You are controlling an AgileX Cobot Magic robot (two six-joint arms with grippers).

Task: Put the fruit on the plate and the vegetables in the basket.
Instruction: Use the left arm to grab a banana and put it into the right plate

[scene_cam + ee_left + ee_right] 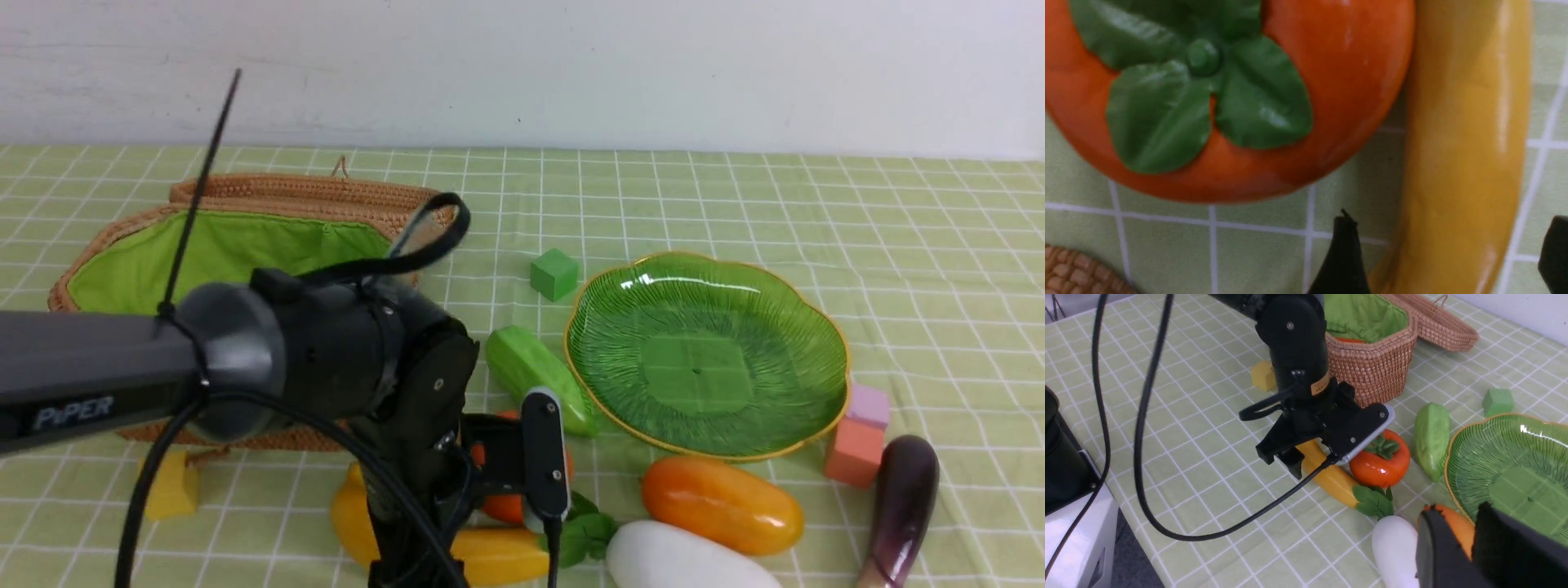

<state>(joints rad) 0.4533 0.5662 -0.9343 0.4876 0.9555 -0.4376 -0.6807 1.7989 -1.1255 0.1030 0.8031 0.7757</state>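
My left gripper [1449,249] hangs low over the yellow banana [1461,143]. It is open, one finger on each side of the banana and a gap at both. The orange-red persimmon [1229,102] lies right beside the banana. The green glass plate [784,286] holds nothing. The mango [718,502], white radish [686,563], green gourd [535,371] and purple eggplant [898,506] lie on the cloth around it. Something red [1349,339] shows inside the wicker basket [1372,371]. My right gripper [1470,535] hovers high above the table, narrowly open and holding nothing.
A green cube [553,273] sits at the plate's back left. Pink and orange cubes [857,441] stand at the plate's right. A yellow cube [171,486] lies in front of the basket. The basket lid [1437,322] lies open behind it. The left arm's cable [1147,477] loops over the cloth.
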